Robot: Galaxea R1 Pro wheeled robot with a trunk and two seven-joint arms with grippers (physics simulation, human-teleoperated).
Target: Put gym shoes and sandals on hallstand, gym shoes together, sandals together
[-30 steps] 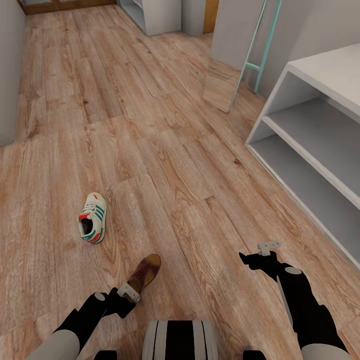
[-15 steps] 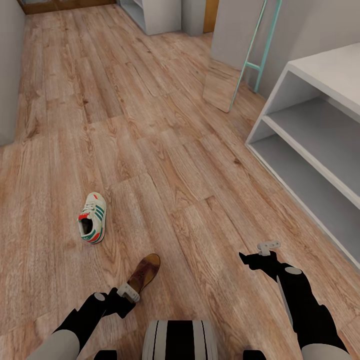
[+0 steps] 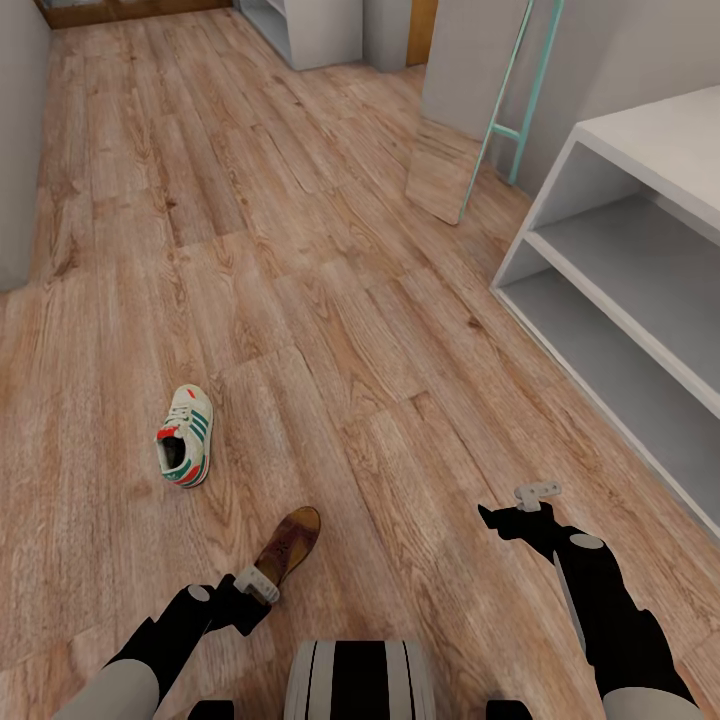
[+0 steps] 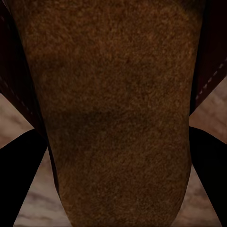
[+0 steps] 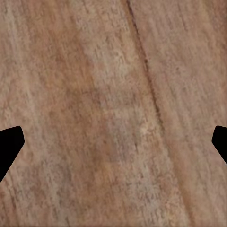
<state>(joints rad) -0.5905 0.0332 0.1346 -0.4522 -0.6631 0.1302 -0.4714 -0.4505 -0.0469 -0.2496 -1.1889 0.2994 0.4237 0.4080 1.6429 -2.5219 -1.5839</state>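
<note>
Leaning mirror (image 3: 443,180), grey hallstand (image 3: 640,290) beyond

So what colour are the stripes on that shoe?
Green, on the white gym shoe, clearest in the head view.

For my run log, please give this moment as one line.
left gripper: shut on sandal | right gripper: open, over floor | gym shoe: on floor | rack: no shoes seen

Light brown wood-grain plank floor (image 3: 330,300) runs up the whole frame. At the right edge stands a pale grey-white open shelf unit (image 3: 640,290) with two tiers. At upper right a teal-framed mirror (image 3: 470,150) leans against a grey wall (image 3: 610,60). Another grey wall (image 3: 20,130) lines the upper left.
</note>
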